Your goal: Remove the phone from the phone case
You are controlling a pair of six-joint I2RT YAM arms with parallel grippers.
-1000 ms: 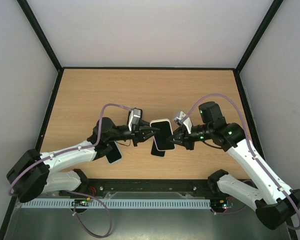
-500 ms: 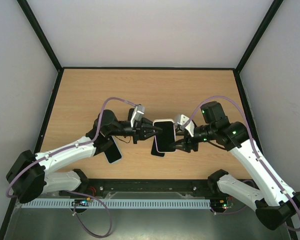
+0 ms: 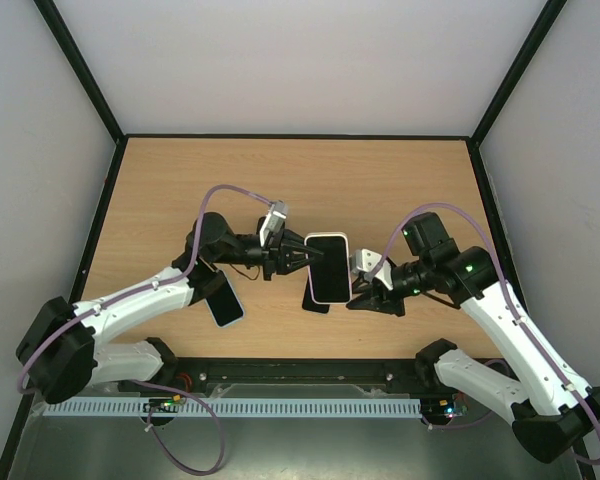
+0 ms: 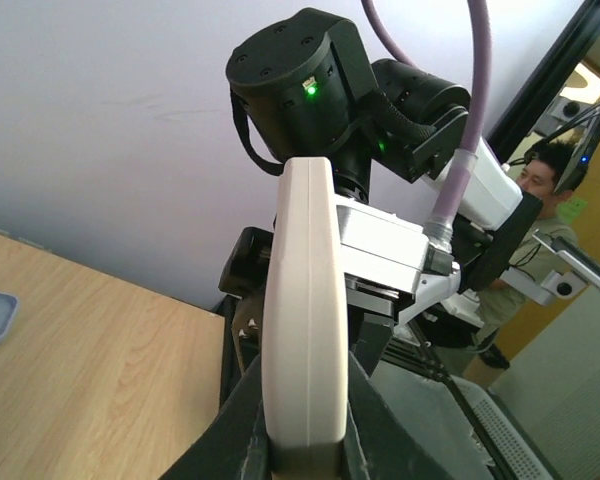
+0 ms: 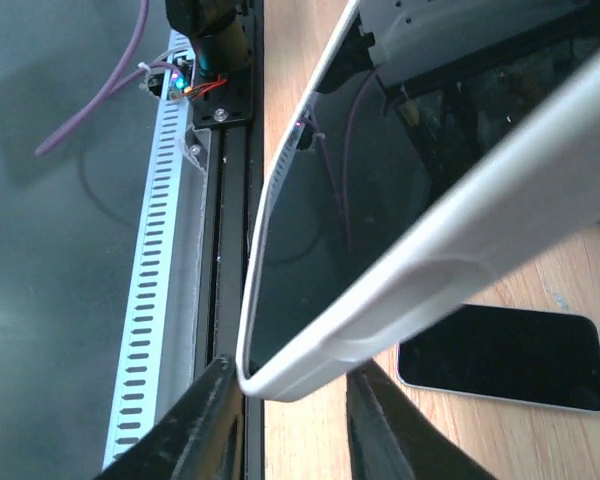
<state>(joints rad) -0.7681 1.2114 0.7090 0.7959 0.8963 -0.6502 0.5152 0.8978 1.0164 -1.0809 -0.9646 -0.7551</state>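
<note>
Phone case (image 3: 327,267), screen up, lengthwise front-to-back, left end effector (image 3: 302,258), right end effector (image 3: 358,292), both clamping it

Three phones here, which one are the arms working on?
Start at the middle of the wooden table. The phone in the white case is held off the wood there; the dark phone below it and the phone further left lie flat.

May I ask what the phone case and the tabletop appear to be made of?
The phone case looks like matte off-white plastic or silicone: smooth, rounded edges, soft sheen. The tabletop looks like wood-grain laminate, judging by its uniform, flat pattern.
</note>
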